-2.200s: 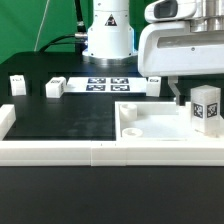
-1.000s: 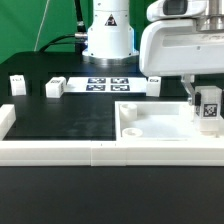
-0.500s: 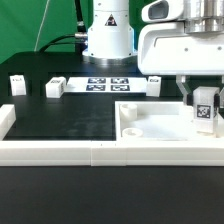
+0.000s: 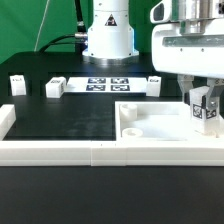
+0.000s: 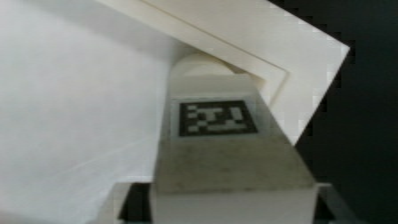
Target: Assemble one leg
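Note:
The leg (image 4: pixel 205 110) is a small white block with a coded tag. It stands upright at the corner of the large white panel (image 4: pixel 150 122) on the exterior view's right. My gripper (image 4: pixel 203 104) is over it, with a dark finger on each side, and is shut on the leg. In the wrist view the leg (image 5: pixel 224 140) fills the space between the fingers, tag facing the camera, with the panel (image 5: pixel 71 100) and its corner edge behind it. I cannot tell whether the leg's base still touches the panel.
Three more small white legs stand along the back of the black mat (image 4: pixel 17 84) (image 4: pixel 54 87) (image 4: pixel 154 82). The marker board (image 4: pixel 108 83) lies at the arm's base. A white rail (image 4: pixel 90 151) runs along the front edge.
My gripper turned almost in place over the leg, and its fingers closed around it. The leg stays at the same spot on the panel.

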`<state>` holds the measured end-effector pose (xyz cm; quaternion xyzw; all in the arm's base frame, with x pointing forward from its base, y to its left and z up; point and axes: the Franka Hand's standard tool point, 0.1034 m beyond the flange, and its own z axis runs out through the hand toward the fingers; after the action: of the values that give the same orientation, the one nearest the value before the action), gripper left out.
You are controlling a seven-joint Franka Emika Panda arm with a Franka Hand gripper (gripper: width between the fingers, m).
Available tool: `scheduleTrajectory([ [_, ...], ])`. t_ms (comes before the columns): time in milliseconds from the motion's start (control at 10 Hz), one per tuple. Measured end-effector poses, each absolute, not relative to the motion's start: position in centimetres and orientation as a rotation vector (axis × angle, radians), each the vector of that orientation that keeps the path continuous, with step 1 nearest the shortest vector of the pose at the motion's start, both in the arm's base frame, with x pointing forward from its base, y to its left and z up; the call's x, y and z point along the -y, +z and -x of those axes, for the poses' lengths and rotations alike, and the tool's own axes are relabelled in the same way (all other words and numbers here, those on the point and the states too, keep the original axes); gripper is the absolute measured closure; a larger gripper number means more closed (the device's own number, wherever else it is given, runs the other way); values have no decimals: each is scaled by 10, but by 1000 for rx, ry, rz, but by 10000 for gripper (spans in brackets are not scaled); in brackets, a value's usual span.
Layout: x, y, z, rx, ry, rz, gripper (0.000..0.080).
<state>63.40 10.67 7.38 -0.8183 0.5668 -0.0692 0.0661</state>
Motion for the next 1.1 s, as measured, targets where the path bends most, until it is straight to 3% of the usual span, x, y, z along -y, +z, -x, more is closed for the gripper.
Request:
scheduleTrajectory([
  [100, -109, 73, -633, -1802, -192, 2388, 417],
  [200, -109, 73, -633, -1756, -195, 2424, 417],
  [300, -110, 73, -633, -1714, -200, 2455, 240],
  [400, -112, 73, -633, -1689, -203, 2472, 170],
  [1100, -115, 70, -633, -616, -270, 3002, 150],
])
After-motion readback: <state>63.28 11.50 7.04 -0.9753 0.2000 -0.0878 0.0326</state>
